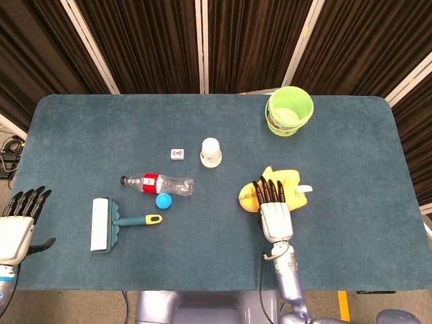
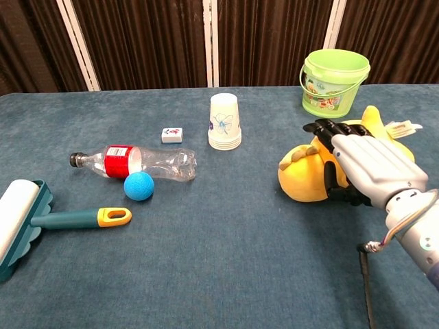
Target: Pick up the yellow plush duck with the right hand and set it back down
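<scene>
The yellow plush duck [image 1: 287, 183] [image 2: 305, 179] is right of the table's middle, in front of the green bucket. My right hand [image 1: 273, 209] [image 2: 363, 170] grips it from above, fingers curled over its body; its head points left in the chest view. Whether it touches the cloth I cannot tell. My left hand [image 1: 19, 223] hangs open off the table's left front corner, holding nothing; the chest view does not show it.
A green bucket [image 1: 289, 111] [image 2: 334, 82] stands at the back right. A stack of paper cups [image 1: 211, 152], a small tile [image 1: 177, 154], a plastic bottle [image 1: 157, 183], a blue ball [image 1: 163, 200] and a lint roller [image 1: 108, 223] lie left of the duck.
</scene>
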You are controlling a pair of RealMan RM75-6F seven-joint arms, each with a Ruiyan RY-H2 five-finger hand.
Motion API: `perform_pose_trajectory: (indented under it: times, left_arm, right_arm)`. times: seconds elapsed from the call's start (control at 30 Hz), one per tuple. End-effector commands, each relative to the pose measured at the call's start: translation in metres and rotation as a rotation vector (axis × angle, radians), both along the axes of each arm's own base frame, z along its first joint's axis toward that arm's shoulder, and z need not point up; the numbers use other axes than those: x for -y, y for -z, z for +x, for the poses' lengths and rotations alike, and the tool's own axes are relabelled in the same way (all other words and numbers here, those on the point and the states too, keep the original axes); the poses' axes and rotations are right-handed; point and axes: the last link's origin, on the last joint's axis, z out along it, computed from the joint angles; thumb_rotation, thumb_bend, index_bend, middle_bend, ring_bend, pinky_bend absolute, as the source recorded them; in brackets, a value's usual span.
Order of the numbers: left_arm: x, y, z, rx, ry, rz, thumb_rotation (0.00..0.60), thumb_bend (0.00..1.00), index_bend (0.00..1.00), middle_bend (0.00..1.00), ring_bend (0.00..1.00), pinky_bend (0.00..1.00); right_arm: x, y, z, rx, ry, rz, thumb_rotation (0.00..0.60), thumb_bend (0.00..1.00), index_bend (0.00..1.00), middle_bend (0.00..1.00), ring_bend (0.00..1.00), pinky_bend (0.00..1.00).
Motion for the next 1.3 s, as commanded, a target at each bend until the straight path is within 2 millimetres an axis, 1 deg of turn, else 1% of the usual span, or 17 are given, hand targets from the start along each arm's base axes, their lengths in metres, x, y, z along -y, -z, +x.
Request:
perform_pose_trajectory:
  times: [0.03,0.07,0.2,0.33,0.43,0.47,0.57,0.6,0.77,0.87,0.97,1.17,1.23,1.3]
  left_arm:
    - [0.000,0.000,0.000,-0.001,-0.001,-0.002,0.600,0.13,0.00,0.00,0.00,0.00]
    - [0.000,0.001,0.000,-0.002,-0.003,-0.005,0.600,0.13,0.00,0.00,0.00,0.00]
    - [-0.001,0.002,0.000,-0.006,-0.007,-0.011,0.600,0.13,0.00,0.00,0.00,0.00]
    - [-0.001,0.003,0.000,-0.006,-0.009,-0.011,0.600,0.13,0.00,0.00,0.00,0.00]
    - [-0.001,0.003,-0.001,-0.007,-0.012,-0.012,0.600,0.13,0.00,0.00,0.00,0.00]
    - [-0.001,0.002,-0.001,-0.005,-0.011,-0.011,0.600,0.13,0.00,0.00,0.00,0.00]
    - [-0.001,0.002,-0.001,-0.003,-0.010,-0.007,0.600,0.13,0.00,0.00,0.00,0.00]
    - [-0.001,0.002,-0.001,-0.003,-0.010,-0.007,0.600,0.13,0.00,0.00,0.00,0.00]
    - [-0.001,0.001,0.000,-0.002,-0.010,-0.006,0.600,0.13,0.00,0.00,0.00,0.00]
    - [-0.001,0.001,0.000,0.000,-0.010,-0.005,0.600,0.13,0.00,0.00,0.00,0.00]
    - [-0.001,0.001,0.000,0.000,-0.010,-0.005,0.600,0.13,0.00,0.00,0.00,0.00]
    - [0.000,-0.002,0.002,0.014,0.002,0.004,0.600,0.13,0.00,0.00,0.00,0.00]
    - [0.001,-0.003,0.003,0.019,0.008,0.009,0.600,0.13,0.00,0.00,0.00,0.00]
    - [0.001,-0.004,0.003,0.025,0.017,0.015,0.600,0.13,0.00,0.00,0.00,0.00]
  right_arm:
    - [0.003,0.001,-0.007,-0.032,0.015,0.006,0.600,1.00,0.00,0.00,0.00,0.00]
    - [0.006,0.002,-0.014,-0.060,0.027,0.010,0.600,1.00,0.00,0.00,0.00,0.00]
    - [0.014,0.006,-0.027,-0.134,0.042,0.000,0.600,1.00,0.00,0.00,0.00,0.00]
    - [0.017,0.008,-0.036,-0.167,0.062,-0.004,0.600,1.00,0.00,0.00,0.00,0.00]
    - [0.020,0.006,-0.048,-0.208,0.084,-0.016,0.600,1.00,0.00,0.00,0.00,0.00]
    - [0.022,0.003,-0.053,-0.224,0.093,-0.029,0.600,1.00,0.00,0.00,0.00,0.00]
    - [0.027,-0.006,-0.058,-0.224,0.102,-0.057,0.600,1.00,0.00,0.00,0.00,0.00]
    - [0.029,-0.011,-0.060,-0.226,0.103,-0.075,0.600,1.00,0.00,0.00,0.00,0.00]
    - [0.032,-0.029,-0.063,-0.216,0.101,-0.119,0.600,1.00,0.00,0.00,0.00,0.00]
    - [0.026,-0.041,-0.062,-0.187,0.087,-0.138,0.600,1.00,0.00,0.00,0.00,0.00]
    - [0.020,-0.048,-0.062,-0.176,0.075,-0.143,0.600,1.00,0.00,0.00,0.00,0.00]
    - [-0.004,-0.067,-0.066,-0.143,0.055,-0.146,0.600,0.99,0.00,0.00,0.00,0.00]
    - [-0.012,-0.076,-0.070,-0.133,0.057,-0.138,0.600,0.94,0.00,0.00,0.00,0.00]
    - [-0.022,-0.087,-0.076,-0.117,0.054,-0.125,0.600,0.85,0.00,0.00,0.00,0.00]
